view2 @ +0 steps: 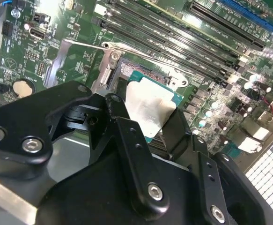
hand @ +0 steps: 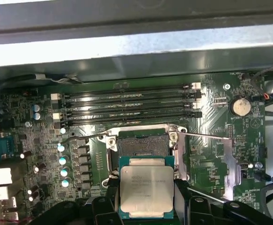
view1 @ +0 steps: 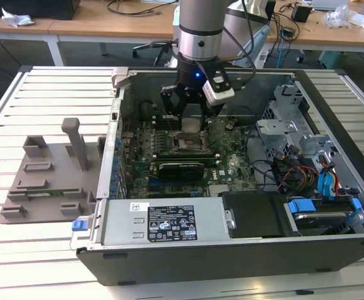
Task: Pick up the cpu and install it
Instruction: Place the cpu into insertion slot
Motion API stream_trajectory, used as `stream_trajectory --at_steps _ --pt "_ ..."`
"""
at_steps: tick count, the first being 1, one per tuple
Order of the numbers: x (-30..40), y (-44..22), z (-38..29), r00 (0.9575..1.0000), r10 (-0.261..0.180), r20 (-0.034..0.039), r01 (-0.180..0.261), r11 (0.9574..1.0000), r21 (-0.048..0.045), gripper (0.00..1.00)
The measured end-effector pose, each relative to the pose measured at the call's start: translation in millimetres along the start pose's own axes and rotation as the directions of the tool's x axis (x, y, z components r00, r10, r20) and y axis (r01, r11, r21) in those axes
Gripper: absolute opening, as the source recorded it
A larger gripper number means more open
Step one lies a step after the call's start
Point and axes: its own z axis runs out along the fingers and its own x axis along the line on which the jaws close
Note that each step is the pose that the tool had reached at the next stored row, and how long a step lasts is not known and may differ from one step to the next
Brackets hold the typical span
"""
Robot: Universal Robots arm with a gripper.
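One grey fixture (view1: 44, 181) lies on the slatted table (view1: 44, 94) at the exterior view's left. Right of it, inside the open computer case (view1: 231, 259), your gripper (view1: 190, 115) pinches the cpu (hand: 147, 190) by two opposite edges, above the open socket. Drive bays (view1: 322, 209) sit rightmost.

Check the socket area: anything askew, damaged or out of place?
Nothing stands out. The gripper holds the silvery flat square cpu squarely aligned with the open black socket, not yet seated; no damage shows.
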Motion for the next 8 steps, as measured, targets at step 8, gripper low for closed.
stream_trajectory --at_steps 8 --pt "0.0 0.0 0.5 0.9898 0.142 -0.0108 -0.142 0.9898 0.0034 0.55"
